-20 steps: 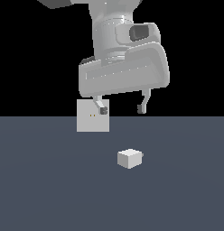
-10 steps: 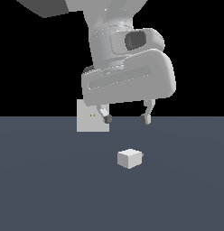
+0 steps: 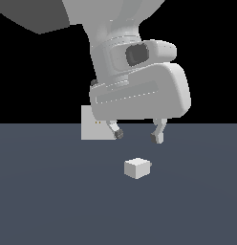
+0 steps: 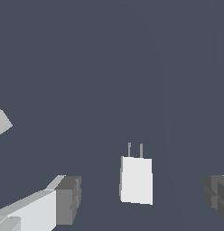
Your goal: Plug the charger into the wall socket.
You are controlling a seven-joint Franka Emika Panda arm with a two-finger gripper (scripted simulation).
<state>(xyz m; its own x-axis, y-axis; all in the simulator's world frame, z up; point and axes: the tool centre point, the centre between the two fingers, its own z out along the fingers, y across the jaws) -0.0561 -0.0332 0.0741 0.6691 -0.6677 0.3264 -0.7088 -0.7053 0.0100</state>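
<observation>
The charger is a small off-white cube lying on the dark grey floor, with tiny dark prongs on its side toward the exterior view's right. In the wrist view the charger shows two thin prongs and lies between my fingertips. My gripper hangs open a little above the charger, nothing between its fingers. The wall socket is an upright light-grey plate with two tiny yellowish holes, standing behind the gripper toward the exterior view's left and partly hidden by the hand.
The dark grey floor spreads flat around the charger. A pale corner, possibly the wall socket, shows at the edge of the wrist view.
The arm has come down and toward the camera, bringing the open gripper closer above the charger. The charger and the wall socket have not moved.
</observation>
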